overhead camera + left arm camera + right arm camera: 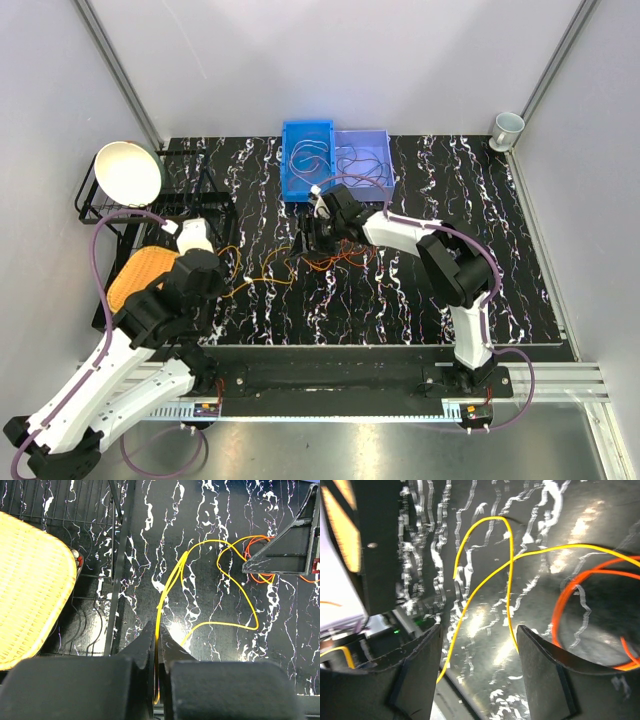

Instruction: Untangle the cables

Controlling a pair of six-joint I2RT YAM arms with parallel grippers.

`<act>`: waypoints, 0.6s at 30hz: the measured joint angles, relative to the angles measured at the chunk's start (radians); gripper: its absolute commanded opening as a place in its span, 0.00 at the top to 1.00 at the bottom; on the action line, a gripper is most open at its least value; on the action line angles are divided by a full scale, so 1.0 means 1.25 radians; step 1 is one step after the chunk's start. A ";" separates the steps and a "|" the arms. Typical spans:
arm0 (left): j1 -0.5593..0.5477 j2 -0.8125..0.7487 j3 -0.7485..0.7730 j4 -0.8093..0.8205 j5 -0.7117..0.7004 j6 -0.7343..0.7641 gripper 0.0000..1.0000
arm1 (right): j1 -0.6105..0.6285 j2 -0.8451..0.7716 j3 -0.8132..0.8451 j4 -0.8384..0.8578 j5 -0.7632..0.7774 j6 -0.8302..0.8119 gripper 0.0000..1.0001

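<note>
Untangling partly done, by appearance: some cables lie in the blue bin and lavender bin, an orange-and-yellow knot remains on the table between the arms; left gripper clamped on a yellow cable, right gripper spread wide over the knot, holding nothing.

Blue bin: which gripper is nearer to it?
Right. The right gripper is just on the near side of the blue bin; the left gripper is farther, near-left of it, beside the wire rack.
</note>
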 measured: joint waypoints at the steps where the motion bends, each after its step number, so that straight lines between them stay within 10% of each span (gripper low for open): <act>1: 0.000 0.000 0.000 0.000 0.000 0.000 1.00 | 0.001 0.000 -0.001 0.007 -0.010 0.010 0.34; 18: 0.001 -0.009 0.000 0.000 0.001 0.000 1.00 | 0.034 0.024 -0.022 0.088 -0.156 0.123 0.35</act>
